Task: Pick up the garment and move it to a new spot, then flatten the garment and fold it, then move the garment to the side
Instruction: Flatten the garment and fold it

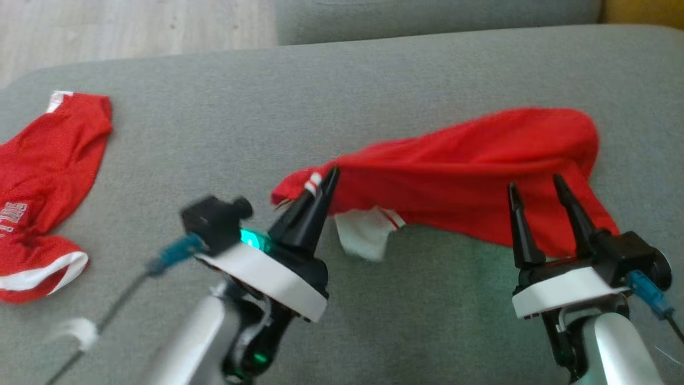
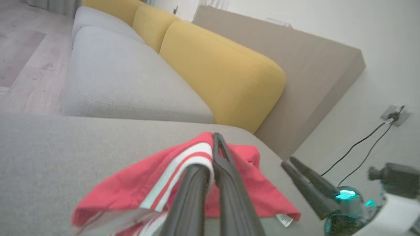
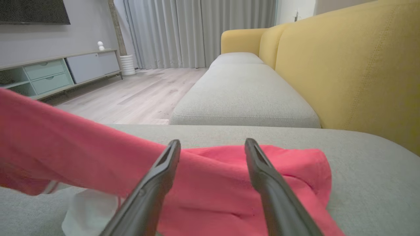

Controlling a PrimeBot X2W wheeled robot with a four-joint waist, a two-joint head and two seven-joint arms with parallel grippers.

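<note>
The garment (image 1: 470,171) is a red piece with white trim, stretched across the grey sofa cushion (image 1: 342,96) right of centre. My left gripper (image 1: 326,179) is shut on its left end, pinching the red-and-white striped hem (image 2: 193,157) and lifting it off the cushion. In the left wrist view that gripper (image 2: 215,137) holds the striped edge between its fingers. My right gripper (image 1: 534,187) stands open over the garment's right part, its fingers (image 3: 259,164) straddling the red cloth (image 3: 213,177) without gripping it.
A second red jersey (image 1: 43,187) with white trim and lettering lies at the cushion's left edge. Yellow back cushions (image 3: 344,65) rise on the right. Another grey seat (image 3: 242,95) lies beyond, with wooden floor (image 3: 131,95) further off.
</note>
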